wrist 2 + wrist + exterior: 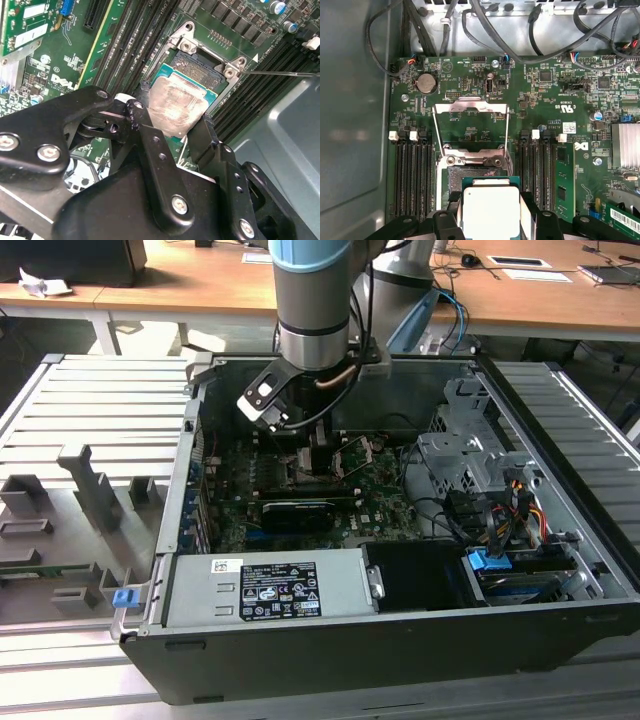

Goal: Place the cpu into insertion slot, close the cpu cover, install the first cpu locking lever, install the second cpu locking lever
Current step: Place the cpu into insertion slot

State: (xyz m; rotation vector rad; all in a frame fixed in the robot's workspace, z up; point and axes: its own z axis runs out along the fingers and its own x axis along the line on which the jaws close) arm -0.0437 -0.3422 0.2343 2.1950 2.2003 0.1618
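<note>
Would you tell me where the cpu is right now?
In both wrist views the cpu sits clamped between the fingers, partly over the open socket on the green board, with the cover flipped open beside the socket.

We see the open case lying on a ribbed platform, with a counter behind it; inside, the board lies on the case floor, the power box sits along the near wall, and the drive cage stands at the exterior view's right; in the first wrist view the chip is held between the jaws, partly over the socket; slot banks flank the socket on both sides; the cover is swung open beyond the socket.
</note>
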